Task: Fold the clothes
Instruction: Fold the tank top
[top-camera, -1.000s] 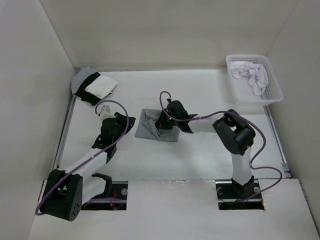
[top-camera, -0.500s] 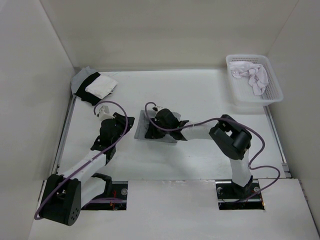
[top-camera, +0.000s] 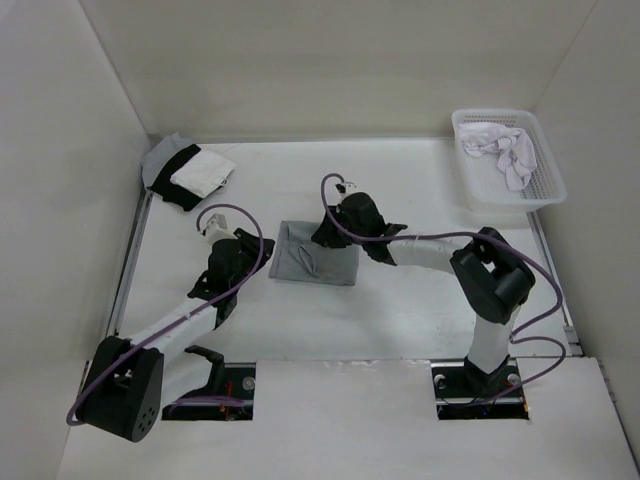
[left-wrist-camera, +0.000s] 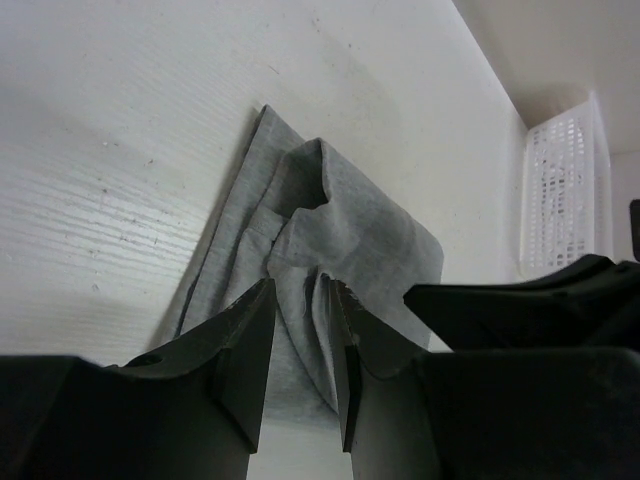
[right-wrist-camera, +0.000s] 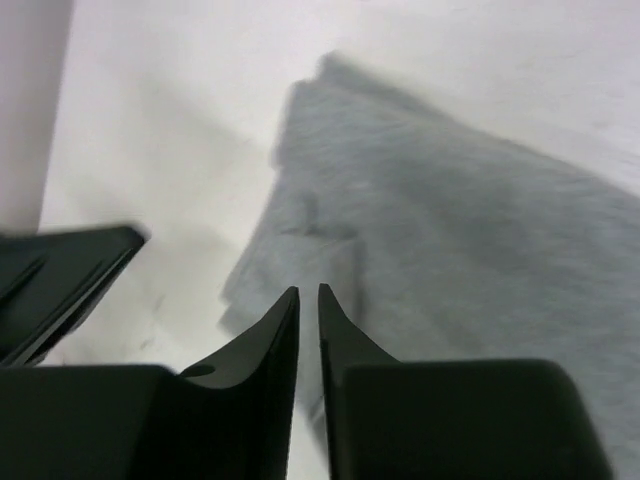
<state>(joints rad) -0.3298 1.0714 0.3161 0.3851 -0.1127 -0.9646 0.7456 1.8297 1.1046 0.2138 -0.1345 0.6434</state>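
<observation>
The white table (top-camera: 420, 300) carries the grey tank top (top-camera: 315, 265), folded flat at its centre. The right gripper (right-wrist-camera: 308, 290) is above the garment, jaws a narrow slit apart, empty. The left gripper (left-wrist-camera: 300, 290) is just beside its left edge, jaws moderately parted, empty.

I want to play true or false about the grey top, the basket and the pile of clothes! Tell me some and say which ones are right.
1. The grey tank top lies folded near the middle of the table. True.
2. The white basket is empty. False: a white garment lies crumpled inside it.
3. The stack of clothes sits in the far left corner of the table. True.
4. The stack of clothes is all one colour. False: it shows black, white and grey.
5. The basket stands beside the stack. False: the basket is in the far right corner, across the table from the stack.
</observation>
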